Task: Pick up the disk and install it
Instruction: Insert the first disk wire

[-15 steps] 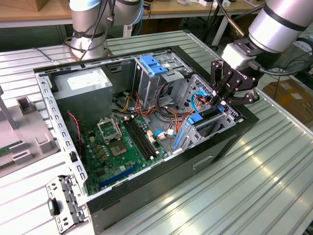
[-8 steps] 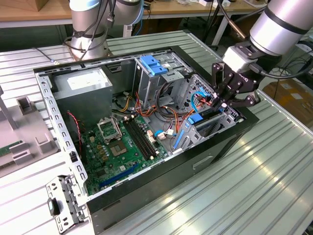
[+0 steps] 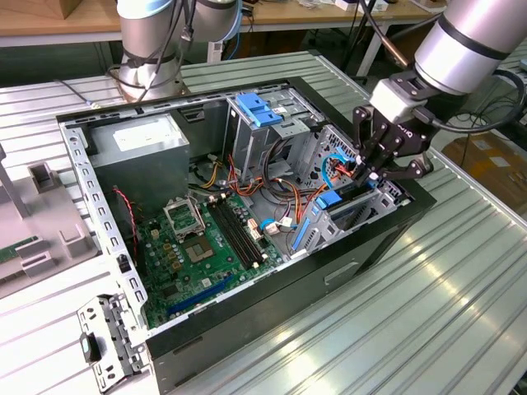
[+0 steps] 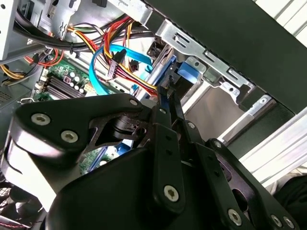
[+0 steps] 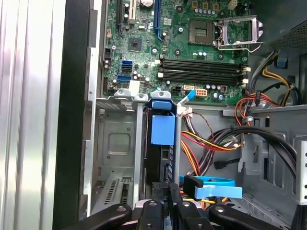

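The disk (image 3: 331,200) stands on edge inside the metal drive bay at the front corner of the open computer case (image 3: 82,177), on the exterior view's right. Its blue carrier frame (image 5: 162,129) shows above a dark edge. In the second wrist view the blue tab of the disk (image 4: 188,75) lies just beyond the fingertips. My gripper (image 3: 372,171) hangs directly over the bay. Its black fingers are nearly shut, with their tips (image 5: 169,189) at the disk's upper edge. I see the disk's edge held between the fingers (image 4: 169,91).
Bundles of red, yellow and blue cables (image 5: 211,143) crowd the space beside the bay. The green motherboard (image 3: 198,247), grey power-supply box (image 3: 140,148) and a blue latch on the upper cage (image 3: 257,109) fill the case. A second arm's base (image 3: 148,49) stands behind.
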Action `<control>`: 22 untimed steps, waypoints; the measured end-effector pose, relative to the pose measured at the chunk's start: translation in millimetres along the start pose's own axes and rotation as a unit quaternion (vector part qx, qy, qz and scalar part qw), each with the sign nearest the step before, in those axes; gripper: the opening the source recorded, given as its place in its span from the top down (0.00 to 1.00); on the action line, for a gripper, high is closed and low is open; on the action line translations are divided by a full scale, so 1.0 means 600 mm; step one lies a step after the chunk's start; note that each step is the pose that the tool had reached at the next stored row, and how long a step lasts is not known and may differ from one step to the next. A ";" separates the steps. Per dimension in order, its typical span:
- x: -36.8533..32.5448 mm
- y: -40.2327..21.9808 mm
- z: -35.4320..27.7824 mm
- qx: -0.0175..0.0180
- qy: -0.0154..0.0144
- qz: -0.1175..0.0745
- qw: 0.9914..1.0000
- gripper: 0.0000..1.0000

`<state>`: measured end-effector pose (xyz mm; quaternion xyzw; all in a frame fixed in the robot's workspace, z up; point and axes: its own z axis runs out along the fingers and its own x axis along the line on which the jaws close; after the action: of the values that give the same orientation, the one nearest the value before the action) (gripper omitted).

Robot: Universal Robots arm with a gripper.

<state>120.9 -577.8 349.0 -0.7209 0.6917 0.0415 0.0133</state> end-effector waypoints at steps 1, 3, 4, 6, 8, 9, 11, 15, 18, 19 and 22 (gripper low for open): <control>0.000 -0.001 0.001 0.000 0.000 0.000 1.000 0.83; 0.000 -0.001 0.002 0.000 0.000 0.000 1.000 0.83; 0.000 -0.001 0.003 0.000 0.000 0.000 1.000 0.83; -0.001 -0.001 0.004 0.000 0.000 0.000 1.000 0.83; -0.003 0.001 0.004 0.000 0.000 0.000 1.000 0.83; -0.005 0.002 0.005 0.000 0.000 0.000 1.000 0.83; -0.006 0.002 0.005 0.000 0.000 0.000 1.000 0.83; -0.006 0.002 0.006 0.000 0.000 0.000 1.000 0.83; -0.006 0.002 0.006 0.000 0.000 0.000 1.000 0.83; -0.006 0.002 0.006 0.000 0.000 0.000 1.000 0.83; -0.006 0.002 0.004 0.000 0.000 0.000 1.000 0.83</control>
<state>119.3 -574.2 346.6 -0.7207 0.6919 0.0416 0.0133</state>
